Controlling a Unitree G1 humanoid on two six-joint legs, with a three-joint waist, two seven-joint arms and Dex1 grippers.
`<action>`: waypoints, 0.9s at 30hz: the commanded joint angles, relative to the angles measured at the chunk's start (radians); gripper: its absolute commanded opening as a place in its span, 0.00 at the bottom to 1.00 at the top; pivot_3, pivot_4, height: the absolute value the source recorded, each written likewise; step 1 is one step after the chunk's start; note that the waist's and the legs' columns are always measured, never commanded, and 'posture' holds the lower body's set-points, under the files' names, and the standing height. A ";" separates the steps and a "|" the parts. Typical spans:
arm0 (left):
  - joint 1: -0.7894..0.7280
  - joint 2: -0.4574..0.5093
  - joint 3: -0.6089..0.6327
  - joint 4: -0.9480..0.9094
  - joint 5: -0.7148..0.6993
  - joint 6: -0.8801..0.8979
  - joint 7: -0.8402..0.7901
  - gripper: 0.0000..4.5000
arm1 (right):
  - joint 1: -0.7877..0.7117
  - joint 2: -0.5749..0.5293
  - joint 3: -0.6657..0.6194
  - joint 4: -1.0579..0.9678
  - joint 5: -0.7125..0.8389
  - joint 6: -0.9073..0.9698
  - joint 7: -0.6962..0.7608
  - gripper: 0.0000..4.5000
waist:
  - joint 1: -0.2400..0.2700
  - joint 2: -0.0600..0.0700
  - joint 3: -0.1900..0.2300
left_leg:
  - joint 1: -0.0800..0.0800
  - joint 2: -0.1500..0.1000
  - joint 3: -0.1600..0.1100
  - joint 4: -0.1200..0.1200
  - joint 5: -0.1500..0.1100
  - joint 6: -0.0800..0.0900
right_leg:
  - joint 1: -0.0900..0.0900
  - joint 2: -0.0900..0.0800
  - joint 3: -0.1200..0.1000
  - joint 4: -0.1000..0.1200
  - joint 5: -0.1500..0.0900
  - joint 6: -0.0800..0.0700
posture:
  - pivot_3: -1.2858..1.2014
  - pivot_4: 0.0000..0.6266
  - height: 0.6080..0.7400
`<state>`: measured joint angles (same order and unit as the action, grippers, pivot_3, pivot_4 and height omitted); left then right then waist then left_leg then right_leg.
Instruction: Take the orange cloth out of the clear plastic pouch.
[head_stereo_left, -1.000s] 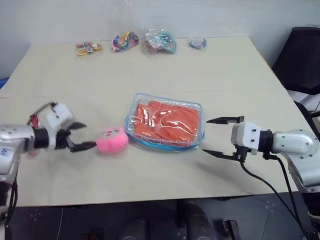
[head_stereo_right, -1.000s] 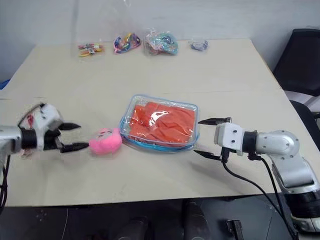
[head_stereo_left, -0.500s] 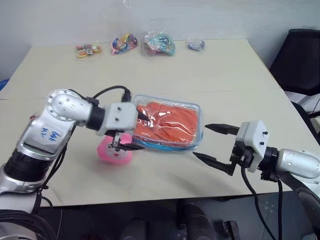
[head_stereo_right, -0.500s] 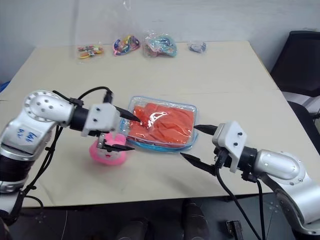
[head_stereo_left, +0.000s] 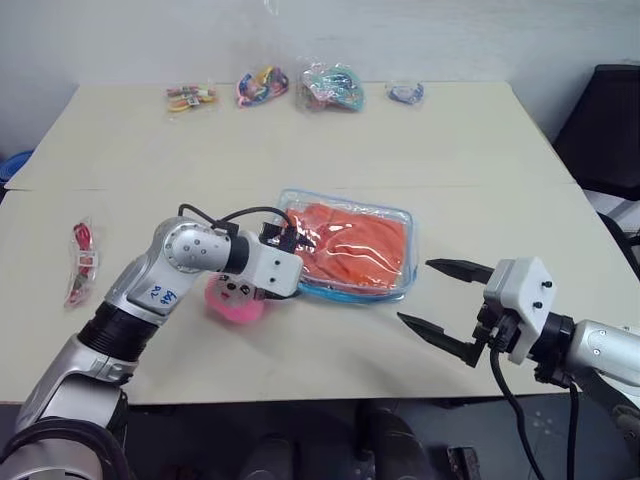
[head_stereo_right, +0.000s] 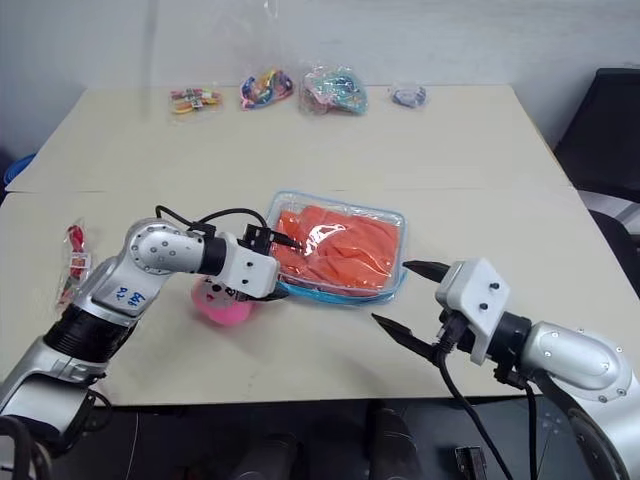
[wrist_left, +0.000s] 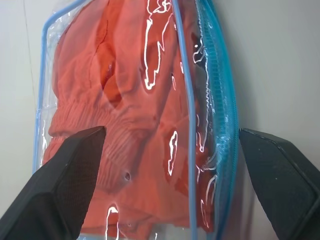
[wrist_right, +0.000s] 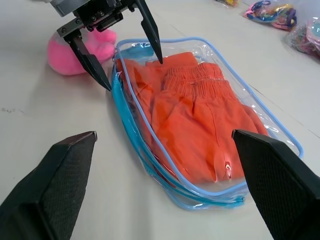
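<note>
We have our left gripper (wrist_right: 125, 47) at the near-left end of the pouch (head_stereo_left: 408, 222), its two black fingers spread wide, one tip over the clear top face and the other down by the blue zipper edge. That straddle looks chosen so the fingers can close on the trim rather than on the cloth (head_stereo_left: 355, 248) inside. We cannot tell whether either tip is touching the plastic yet.

The cloth lies folded flat inside the pouch, directly ahead of that gripper, and the zipper appears closed along the side nearest us. Nothing of the cloth pokes out.

Our right gripper (head_stereo_left: 450, 310) hangs just off the opposite end of the pouch, fingers also wide apart and holding nothing. We judge it waits there to pin or pull the far end once the left has a hold.

The pink toy (head_stereo_left: 235, 297) sits under our left wrist, just behind the fingers, close enough to get nudged.
</note>
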<state>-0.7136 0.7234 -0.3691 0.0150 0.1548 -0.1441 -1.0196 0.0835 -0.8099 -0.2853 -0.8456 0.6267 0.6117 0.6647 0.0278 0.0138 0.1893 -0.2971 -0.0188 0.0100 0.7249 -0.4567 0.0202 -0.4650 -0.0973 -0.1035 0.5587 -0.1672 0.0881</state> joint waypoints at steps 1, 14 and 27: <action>0.000 -0.001 0.038 0.000 0.004 -0.014 0.016 1.00 | 0.006 0.002 -0.024 -0.037 0.003 -0.017 -0.009 1.00 | -0.001 0.000 0.000 | 0.000 0.000 0.000 0.000 0.000 0.000 | 0.000 0.000 0.000 0.000 0.000 0.000 | 0.52 0.24 1.00; 0.037 -0.036 0.069 -0.062 -0.065 0.086 -0.020 0.31 | 0.014 -0.001 -0.009 -0.019 -0.033 -0.039 0.008 1.00 | 0.000 0.000 0.000 | 0.000 0.000 0.000 0.000 0.000 0.000 | 0.000 0.000 0.000 0.000 0.000 0.000 | 0.52 0.24 1.00; -0.090 -0.241 0.199 -0.241 -0.427 1.097 0.079 0.00 | 0.010 0.040 0.130 -0.042 -0.107 -0.072 -0.030 0.64 | -0.002 0.000 0.000 | 0.001 -0.001 -0.002 0.001 0.000 0.001 | 0.002 0.000 0.001 0.000 0.000 0.000 | 0.52 0.24 1.00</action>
<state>-0.7883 0.4970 -0.1936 -0.1867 -0.2357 0.8944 -0.9699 0.1057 -0.7755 -0.1713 -0.8589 0.5470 0.5665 0.6484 0.0258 0.0134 0.1890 -0.2964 -0.0197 0.0084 0.7262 -0.4566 0.0207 -0.4628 -0.0972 -0.1021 0.5588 -0.1671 0.0883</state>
